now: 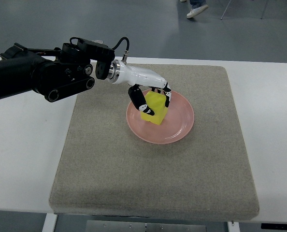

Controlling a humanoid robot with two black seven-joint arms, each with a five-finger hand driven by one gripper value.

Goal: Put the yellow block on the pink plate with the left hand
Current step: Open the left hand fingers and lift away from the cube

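On the pink plate (178,126), left-of-centre part of it, sits the yellow block (154,109), tilted slightly, its base touching the plate surface as far as can be told. Left hand (150,94) reaches in from the left edge on a black arm (32,72) with a white wrist section, and its fingers (142,102) are wrapped around the block: thumb down the near-left face, other fingers curled over the far-right top edge. Hand is clamped on the block, contact on both sides. Plate rests on a grey-beige mat (158,179), a bit far of the mat's centre, well away from every mat edge. Mat lies on a white table (274,121). Far beyond the table, at the top edge, a person's shoe (197,10) on the grey floor, plus thin metal legs at top right, too small to identify. Right hand is out of view.
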